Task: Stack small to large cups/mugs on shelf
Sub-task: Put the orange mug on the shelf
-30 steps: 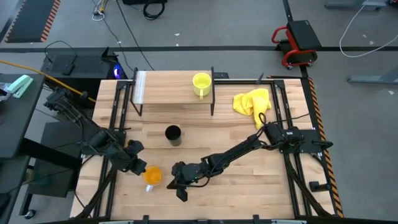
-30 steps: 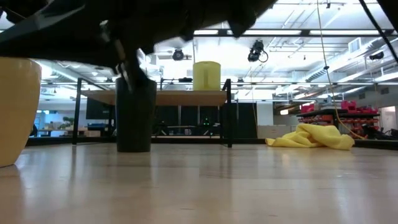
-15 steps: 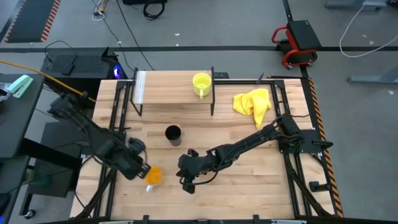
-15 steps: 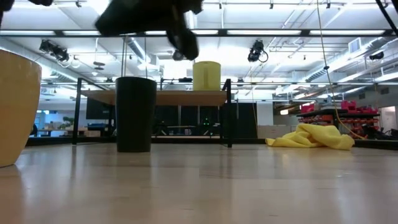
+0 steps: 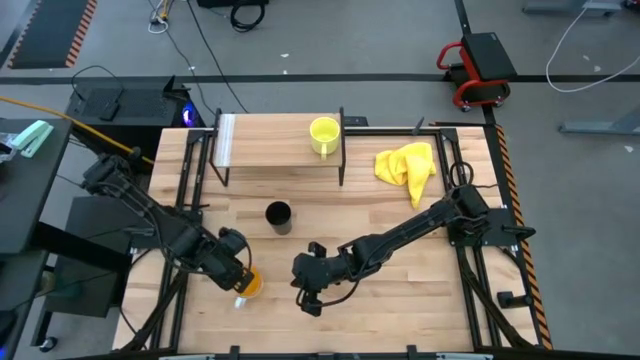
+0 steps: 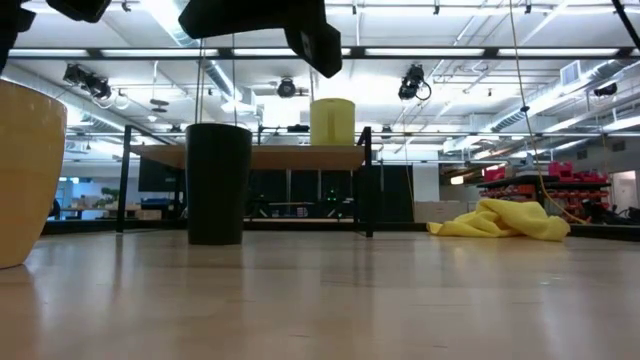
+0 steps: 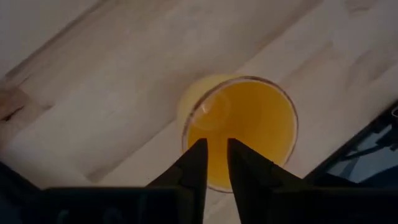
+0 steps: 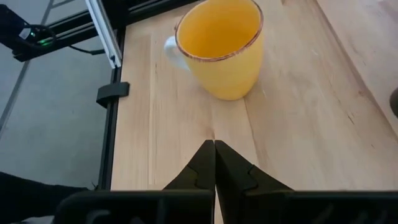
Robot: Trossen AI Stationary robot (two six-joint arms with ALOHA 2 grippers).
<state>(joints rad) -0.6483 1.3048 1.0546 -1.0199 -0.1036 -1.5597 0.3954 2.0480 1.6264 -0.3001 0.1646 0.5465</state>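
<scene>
The orange mug (image 5: 247, 284) stands upright on its base near the table's front left; it also shows in the left wrist view (image 7: 239, 127), the right wrist view (image 8: 221, 50) and the low view (image 6: 28, 170). My left gripper (image 7: 214, 158) hovers just above its mouth, open by a narrow gap and empty. My right gripper (image 8: 214, 152) is shut and empty, right of the mug (image 5: 310, 290). The black cup (image 5: 278, 215) stands at mid-table. The yellow mug (image 5: 324, 132) stands on the shelf (image 5: 270, 140).
A crumpled yellow cloth (image 5: 407, 163) lies at the table's far right. The shelf's black posts (image 5: 341, 150) stand behind the black cup. Black frame rails (image 8: 106, 37) run along the table's left edge, close to the orange mug. Bare wood lies at the front right.
My left gripper has turned almost in place, over the orange mug's mouth. My right gripper has drawn back from the mug toward the table's right. The mug has stayed in place.
</scene>
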